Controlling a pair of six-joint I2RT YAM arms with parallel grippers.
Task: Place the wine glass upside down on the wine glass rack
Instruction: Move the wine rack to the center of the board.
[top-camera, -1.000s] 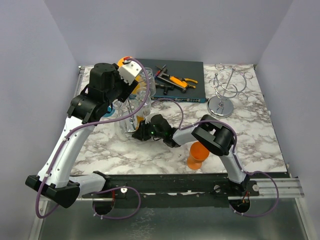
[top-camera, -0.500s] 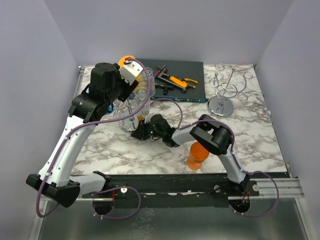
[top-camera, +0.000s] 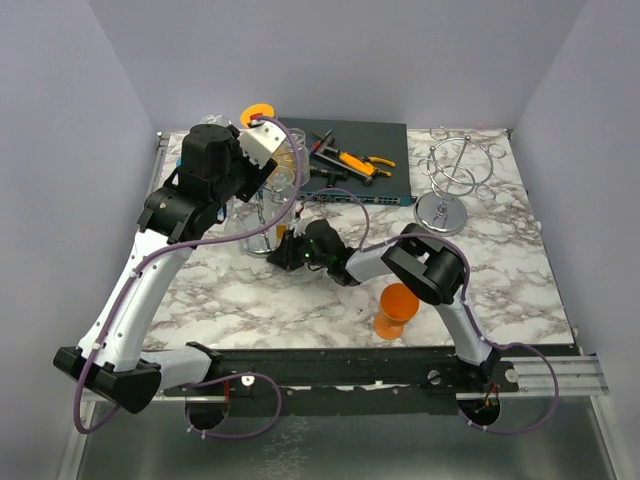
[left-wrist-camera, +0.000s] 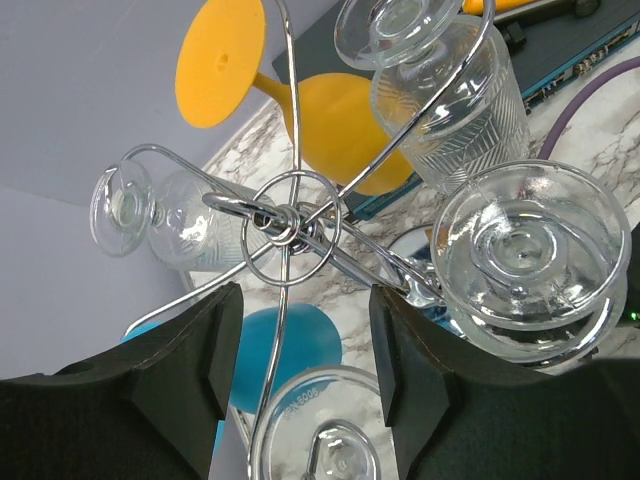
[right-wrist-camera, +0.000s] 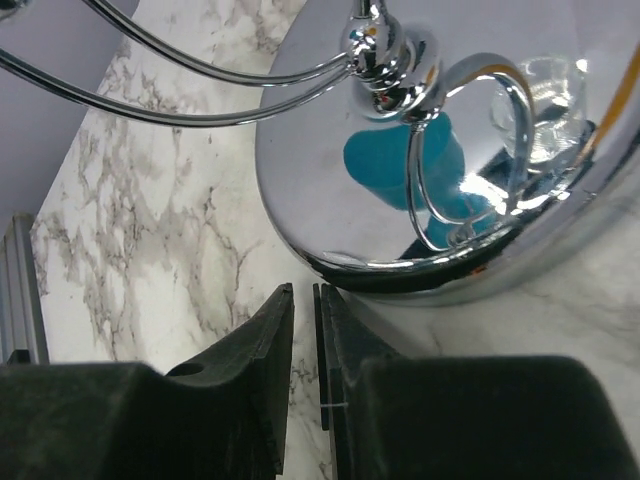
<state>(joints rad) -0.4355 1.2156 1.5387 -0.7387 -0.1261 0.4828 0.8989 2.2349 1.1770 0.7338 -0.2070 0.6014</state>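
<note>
The orange wine glass (top-camera: 396, 308) stands upright on its foot toward the near side of the tabletop (top-camera: 500, 260), just beside the right arm's elbow and well apart from both racks. An empty rack (top-camera: 440, 213) stands at the far right. The loaded rack (left-wrist-camera: 290, 222) stands at the far left, with clear glasses (left-wrist-camera: 525, 250) hanging bowl down from its wire arms, a yellow glass (left-wrist-camera: 340, 135) on its far side and a blue vessel (left-wrist-camera: 290, 345) low on its left.

The left fingers (left-wrist-camera: 190, 370) hang above this rack, spread wide on either side of its central ring and gripping nothing. The right fingers (right-wrist-camera: 265, 370) lie low at the rim of its chrome base, only a slit apart, with nothing between them. Whether they touch the rim cannot be told.

The tabletop is white marble with grey veins. A flat dark box (top-camera: 385, 135) lies along its far edge with hand tools (top-camera: 355, 160) on top, and a black rail (top-camera: 350, 365) runs along its near edge. Pale lilac walls (top-camera: 350, 50) close in the left, far and right sides.

Compared with a second ago, the right fingers and forearm have moved a little farther from the near edge. The left wrist has hardly moved, but the rack has shifted, so more of the yellow glass's foot shows. The right elbow is still beside the orange wine glass, which has not moved.
</note>
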